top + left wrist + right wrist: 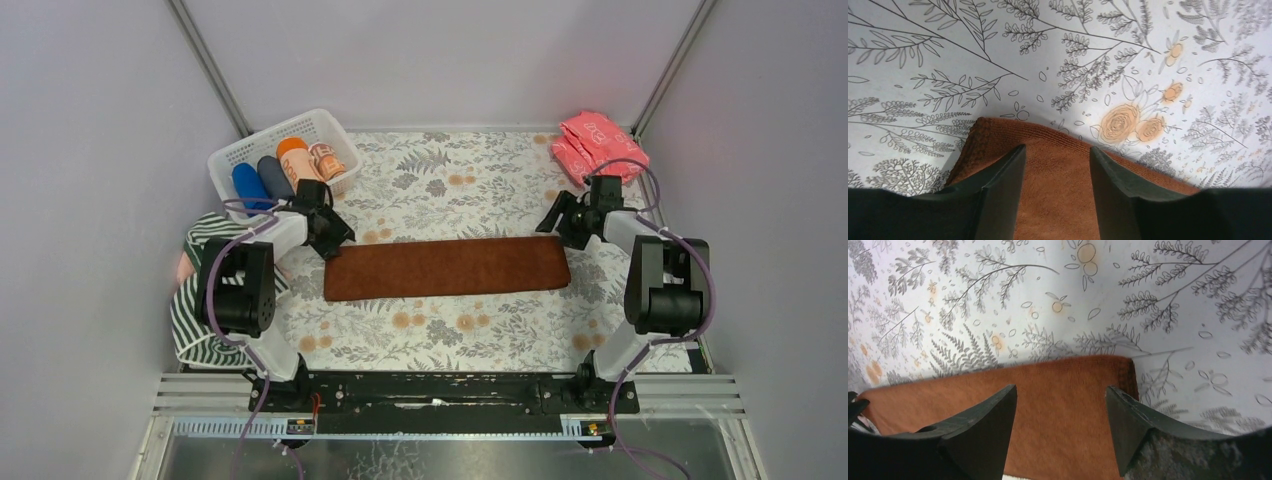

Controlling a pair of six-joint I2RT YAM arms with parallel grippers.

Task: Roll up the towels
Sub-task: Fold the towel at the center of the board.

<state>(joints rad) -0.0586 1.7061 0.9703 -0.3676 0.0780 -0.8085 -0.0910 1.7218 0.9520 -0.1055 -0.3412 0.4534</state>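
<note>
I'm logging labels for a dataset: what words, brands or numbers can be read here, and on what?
No text is legible.
Folded pink cloth towels: white marks, too small to read.
Orange rolled cloth in the white plastic basket: pale marks, blurred.
Flat rust-brown cloth towel, floral-print tablecloth: no text.

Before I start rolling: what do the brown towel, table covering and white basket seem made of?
Rust-brown towel: soft matte cloth, likely microfibre or terry; fine ribbed nap shows in the left wrist view. Table covering: smooth printed sheet, perhaps vinyl or coated cloth; faint sheen, no visible weave. White basket: rigid plastic, judging by its moulded lattice walls.
</note>
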